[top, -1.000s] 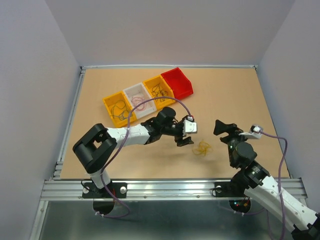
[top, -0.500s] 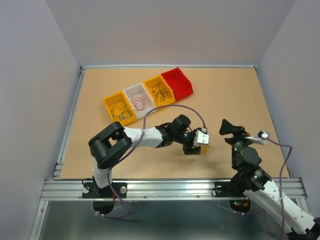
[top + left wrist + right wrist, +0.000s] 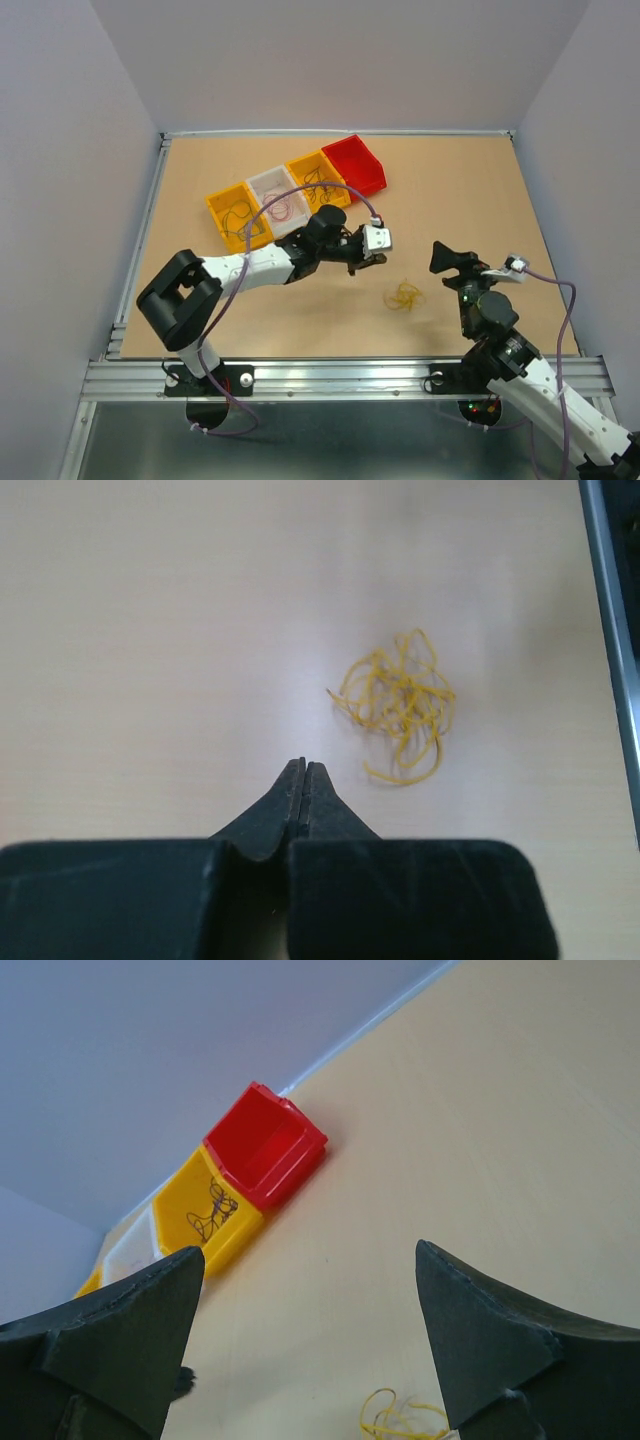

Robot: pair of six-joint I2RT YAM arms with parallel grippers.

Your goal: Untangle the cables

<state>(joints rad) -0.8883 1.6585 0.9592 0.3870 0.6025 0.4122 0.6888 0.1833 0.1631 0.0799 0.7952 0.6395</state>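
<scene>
The cables (image 3: 405,296) are a small yellow curly clump lying loose on the wooden table, between the two arms. In the left wrist view the cables (image 3: 398,705) lie just ahead and right of my left gripper (image 3: 303,766). Its jaws are pressed together and nothing shows between them. From above, my left gripper (image 3: 366,262) hangs up and left of the clump, apart from it. My right gripper (image 3: 452,262) stands open to the right of the clump. Its wrist view shows the cables (image 3: 400,1420) low between the spread fingers of the right gripper (image 3: 310,1250).
Four bins stand in a slanted row at the back left: yellow (image 3: 238,217), white (image 3: 279,200), yellow (image 3: 318,180) and red (image 3: 354,165). Three hold thin wires. The red bin (image 3: 265,1145) looks empty. A metal rail (image 3: 610,630) edges the table.
My left gripper came down over the yellow clump, shut, then drew back up and to the left. The clump stays on the table. The right arm shifted only slightly.
</scene>
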